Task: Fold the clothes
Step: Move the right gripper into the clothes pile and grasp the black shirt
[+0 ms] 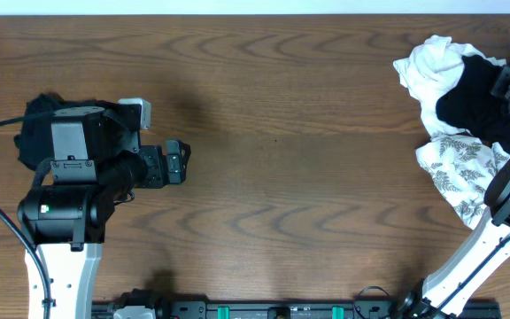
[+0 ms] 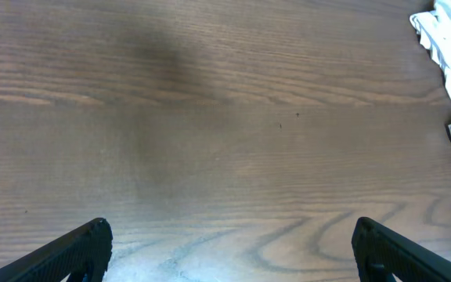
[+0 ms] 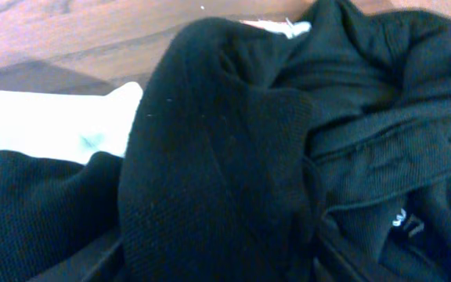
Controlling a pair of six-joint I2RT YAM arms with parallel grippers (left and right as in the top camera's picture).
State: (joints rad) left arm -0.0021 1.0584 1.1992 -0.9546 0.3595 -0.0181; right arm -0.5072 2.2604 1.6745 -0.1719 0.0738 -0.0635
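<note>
**Right claw (image 1: 508, 81) down in the heap of clothes at the far right edge of the brown wooden counter (image 1: 308, 177); left claw (image 2: 232, 229) spread wide and empty over bare wood.**

The soft black collared knit shirt (image 1: 472, 106) lies crumpled on top of a rumpled white cotton garment (image 1: 432, 62) and a white leaf-print garment (image 1: 459, 168). In the right wrist view a thick fold of the shirt fills the space between the jaws, but I cannot tell whether they have clenched on it. The shirt looks light, limp and likely to drag its neighbours along if lifted. The firmer collar (image 3: 382, 149), near the small white tag (image 3: 398, 220), or a shoulder seam would probably give the best hold for shaking it out flat.
</note>
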